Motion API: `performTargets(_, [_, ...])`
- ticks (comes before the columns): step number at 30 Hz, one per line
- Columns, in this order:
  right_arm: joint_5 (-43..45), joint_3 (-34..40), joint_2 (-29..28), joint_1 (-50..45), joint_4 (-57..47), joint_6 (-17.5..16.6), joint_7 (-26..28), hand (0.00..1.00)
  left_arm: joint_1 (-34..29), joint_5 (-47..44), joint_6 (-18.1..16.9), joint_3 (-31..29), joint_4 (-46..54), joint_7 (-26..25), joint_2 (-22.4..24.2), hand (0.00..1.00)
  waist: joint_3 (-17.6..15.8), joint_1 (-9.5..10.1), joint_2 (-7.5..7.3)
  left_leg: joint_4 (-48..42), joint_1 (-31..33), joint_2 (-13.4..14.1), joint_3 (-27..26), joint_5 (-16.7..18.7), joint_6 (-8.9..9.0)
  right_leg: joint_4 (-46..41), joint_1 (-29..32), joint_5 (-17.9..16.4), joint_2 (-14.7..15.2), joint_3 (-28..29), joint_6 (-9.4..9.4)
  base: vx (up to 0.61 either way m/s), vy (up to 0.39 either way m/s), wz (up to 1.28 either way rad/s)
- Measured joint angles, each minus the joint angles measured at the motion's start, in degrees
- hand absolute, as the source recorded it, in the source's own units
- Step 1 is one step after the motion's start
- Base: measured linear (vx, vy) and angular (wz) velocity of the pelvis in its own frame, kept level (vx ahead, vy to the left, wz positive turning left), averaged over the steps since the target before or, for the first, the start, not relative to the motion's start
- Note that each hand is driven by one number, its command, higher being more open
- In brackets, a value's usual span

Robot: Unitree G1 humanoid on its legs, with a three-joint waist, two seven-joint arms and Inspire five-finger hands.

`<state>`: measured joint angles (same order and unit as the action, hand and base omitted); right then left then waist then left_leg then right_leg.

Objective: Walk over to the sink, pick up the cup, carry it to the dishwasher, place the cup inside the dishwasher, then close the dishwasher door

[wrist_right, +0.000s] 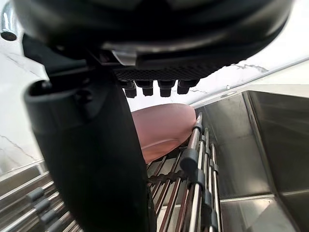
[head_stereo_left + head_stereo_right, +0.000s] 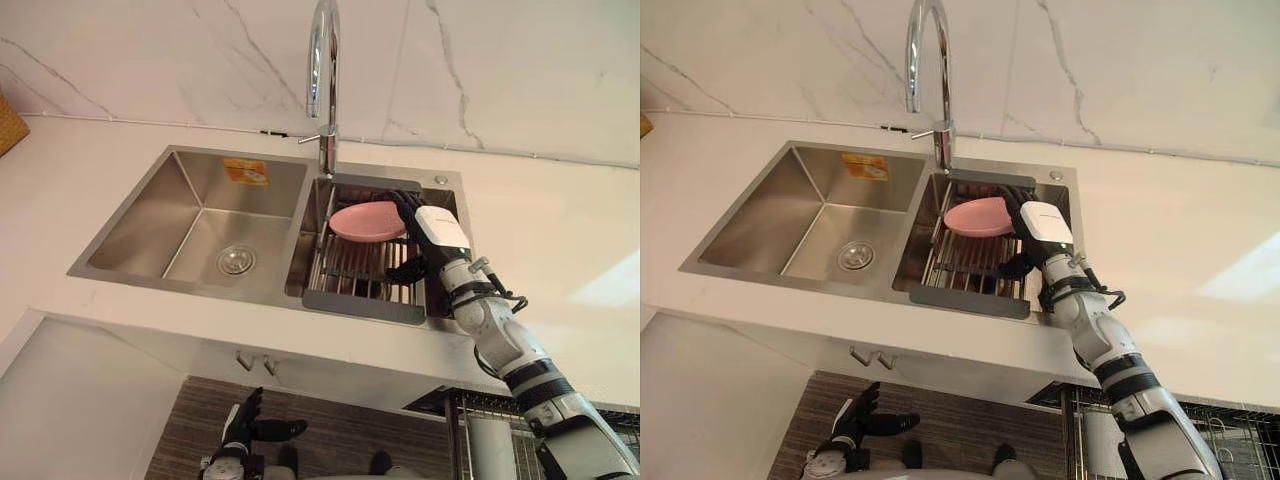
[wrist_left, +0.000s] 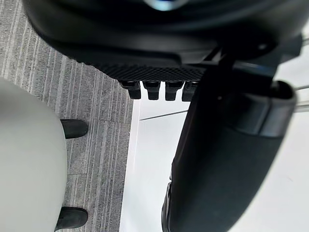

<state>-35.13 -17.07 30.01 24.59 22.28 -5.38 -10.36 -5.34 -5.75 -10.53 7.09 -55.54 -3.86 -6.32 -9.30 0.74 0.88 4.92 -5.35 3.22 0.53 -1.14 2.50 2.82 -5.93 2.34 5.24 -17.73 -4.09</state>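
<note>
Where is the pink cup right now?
The pink cup lies on the drain rack in the sink's right basin, near the faucet, just left of the right hand.

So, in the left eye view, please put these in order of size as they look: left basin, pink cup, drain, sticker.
1. left basin
2. pink cup
3. drain and sticker: these two look alike, so I do not rank them.
</note>
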Motion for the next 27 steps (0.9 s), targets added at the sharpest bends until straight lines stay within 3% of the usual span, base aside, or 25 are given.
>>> performTargets(10, [-0.08,-0.26,0.00,8.10,5.76,1.86,-0.65,1.00,-0.62,-1.13,-1.07,-0.03,2.14,-0.13,-0.20,1.00,-1.95,0.16,0.02,0.00,1.88,-0.28,0.34,-0.37,-0.22,-0.99,2.06,-0.10,0.50,-0.22,-0.04,-0.02,0.001,0.02])
performTargets(16, [-0.54,-0.35,0.03,12.25,8.38,2.60,-1.09,1.00,-0.59,-1.94,-1.38,-0.02,3.80,-0.85,-0.23,1.00,-3.49,1.41,-0.06,-0.01,2.85,-0.43,0.60,-0.57,-0.35,-1.98,3.31,-0.35,0.83,-0.48,-0.11,0.00,0.001,0.02])
performTargets(17, [-0.54,-1.01,0.03,13.49,9.03,2.67,-1.13,0.00,-0.53,-2.45,-1.54,-0.06,3.98,-1.04,-0.19,1.00,-4.08,1.43,-0.12,-0.01,2.96,-0.50,0.77,-0.71,-0.40,-2.07,3.39,-0.35,0.94,-0.69,-0.12,0.00,0.002,0.07])
performTargets(27, [-1.01,-1.84,1.22,16.11,9.10,2.58,-1.33,0.00,-0.11,-3.33,-2.31,-0.05,4.17,-1.08,-0.30,1.00,-6.00,1.40,-0.42,-0.01,3.94,-0.53,1.15,-1.07,-0.41,-4.27,5.13,-1.23,1.64,-1.00,-0.24,-0.01,0.001,0.02])
